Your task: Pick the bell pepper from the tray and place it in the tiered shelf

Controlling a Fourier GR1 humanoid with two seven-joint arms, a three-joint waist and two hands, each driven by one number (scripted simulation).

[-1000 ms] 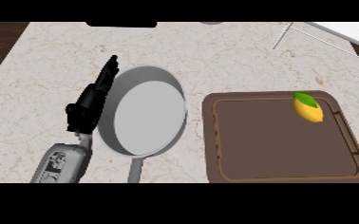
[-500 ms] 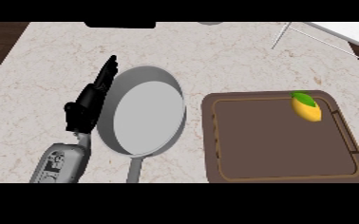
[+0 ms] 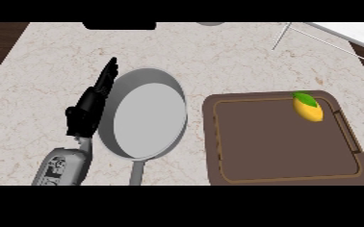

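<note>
The yellow bell pepper (image 3: 308,108), with its green stalk end pointing to the upper left, is lying in the upper right corner of the brown tray (image 3: 270,146), close against the raised rim. Nothing is holding it. The left hand (image 3: 89,108) is showing at the left of the frame, fingers straight and pointing up the picture, holding nothing and lying just beside the left edge of a grey frying pan (image 3: 146,115). The right hand is not showing at all.

Several things could be going wrong from here, as I judge it. The pan is sitting between the left hand and the tray, so a reach across from that side would be risking a knock on the pan's rim or handle. The pepper is tucked into a corner, and the tray's rim and side handle would be crowding fingers coming in around it. Its rounded skin could also be letting it roll away across the tray floor. The tiered shelf (image 3: 284,31) is appearing only as thin pale wires at the upper right of the frame, with most of it cut off, so judging a level to set the pepper on would be difficult, and the pepper could be clipping a wire on the way in.

No brand or label is readable. The grey forearm is carrying dark markings, but they are too small to make out.
</note>
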